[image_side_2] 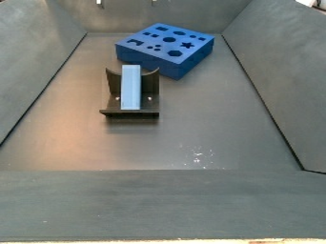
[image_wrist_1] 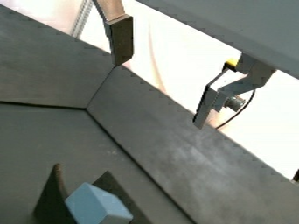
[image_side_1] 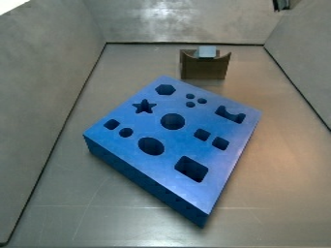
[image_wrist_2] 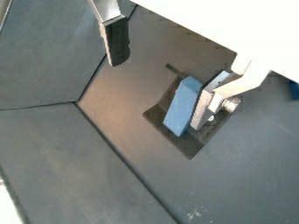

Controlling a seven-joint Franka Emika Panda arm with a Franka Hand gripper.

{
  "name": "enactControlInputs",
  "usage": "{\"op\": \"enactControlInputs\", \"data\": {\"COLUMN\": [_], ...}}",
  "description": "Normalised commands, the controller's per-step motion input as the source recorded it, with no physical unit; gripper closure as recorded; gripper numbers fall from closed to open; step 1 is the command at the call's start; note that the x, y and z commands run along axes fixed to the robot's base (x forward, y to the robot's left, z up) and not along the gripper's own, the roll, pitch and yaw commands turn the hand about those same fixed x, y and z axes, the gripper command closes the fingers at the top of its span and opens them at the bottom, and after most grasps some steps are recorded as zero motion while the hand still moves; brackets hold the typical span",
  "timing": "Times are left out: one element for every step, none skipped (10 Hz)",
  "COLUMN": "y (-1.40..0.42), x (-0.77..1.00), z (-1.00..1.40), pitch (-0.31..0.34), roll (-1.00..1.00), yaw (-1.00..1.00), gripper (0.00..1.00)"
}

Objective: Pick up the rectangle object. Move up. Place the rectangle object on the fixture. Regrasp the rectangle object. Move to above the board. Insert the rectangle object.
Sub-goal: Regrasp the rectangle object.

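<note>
Light-blue block (image_side_2: 132, 85) rests in fixture (image_side_2: 129, 107), frame centre-left; placing done by my read. Jaws (image_wrist_2: 163, 54) empty, wide apart, above it. Regrasp, board (image_side_1: 175, 136) insertion remain.

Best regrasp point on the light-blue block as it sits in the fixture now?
Grip the rectangle object across its narrow long sides, coming from above: it rests in the fixture notch with its upper part exposed. The gripper hangs open above it, holding nothing.

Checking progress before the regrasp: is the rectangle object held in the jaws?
No: the rectangle object rests in the fixture, the gripper above it, jaws empty.
</note>
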Motion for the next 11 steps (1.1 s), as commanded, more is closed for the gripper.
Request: {"op": "enactControlInputs", "data": {"y": [-0.04,-0.04,-0.04,-0.04,-0.04,0.07,0.07,0.06,0.06,0.06,0.06], "x": [0.08,0.08,0.09,0.09,0.07,0.03,0.04,0.05,0.06,0.06,0.07], "z": [-0.02,-0.02,-0.02,-0.02,-0.01,-1.00,-1.00,-1.00,-1.00,-1.00,-1.00], "pitch": [0.170,0.183,0.190,0.180,0.140,0.147,0.105,0.031,-0.015,-0.106,-0.163], "roll": [0.98,0.78,0.60,0.46,0.34,0.23,0.20,0.18,0.17,0.15,0.13], "yaw": [0.08,0.10,0.11,0.14,0.16,0.22,0.23,0.22,0.21,0.18,0.16], "gripper": [0.00,0.00,0.00,0.00,0.00,0.00,0.00,0.00,0.00,0.00,0.00]}}
